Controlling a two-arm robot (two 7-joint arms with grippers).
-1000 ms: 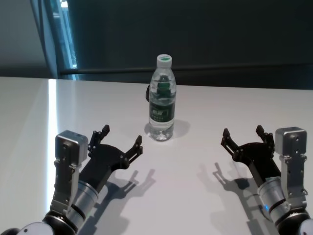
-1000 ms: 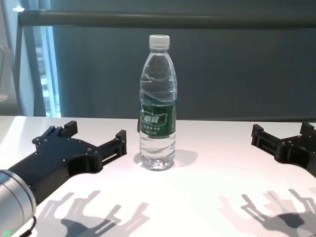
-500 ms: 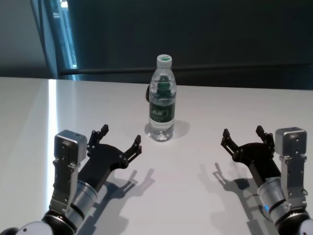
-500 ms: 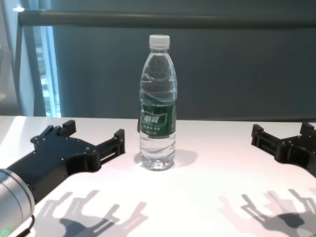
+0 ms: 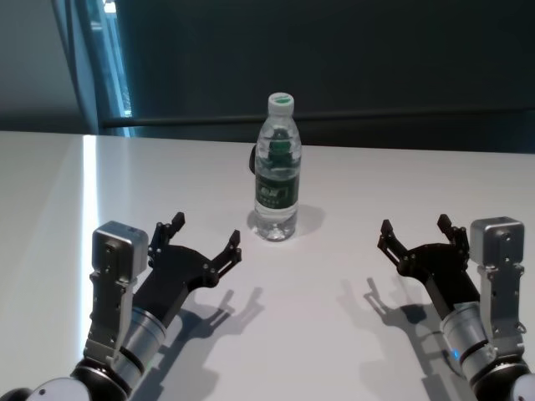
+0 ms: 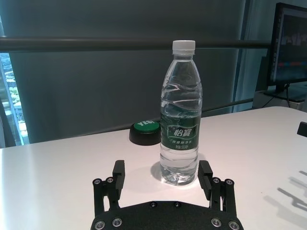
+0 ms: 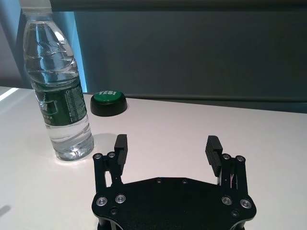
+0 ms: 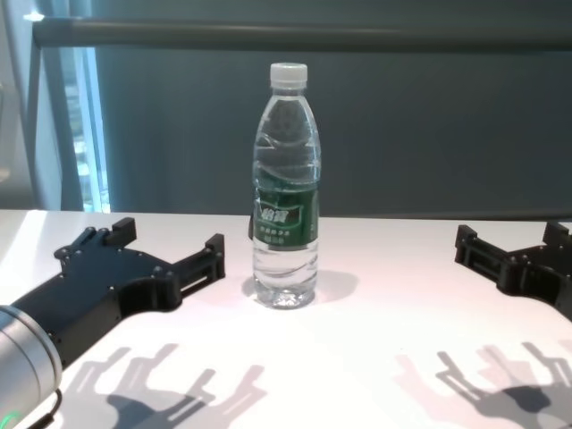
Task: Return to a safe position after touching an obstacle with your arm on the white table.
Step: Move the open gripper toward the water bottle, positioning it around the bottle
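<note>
Bottle upright mid-table, cap up, long axis vertical. Green button just behind bottle, plain in both wrist views, mostly hidden in head view. Left gripper near-left of bottle, apart from it, fingers spread, empty. Right gripper well apart at right, likewise spread, empty.

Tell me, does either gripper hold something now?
Nothing is held: left gripper and right gripper are open, apart from the water bottle.
</note>
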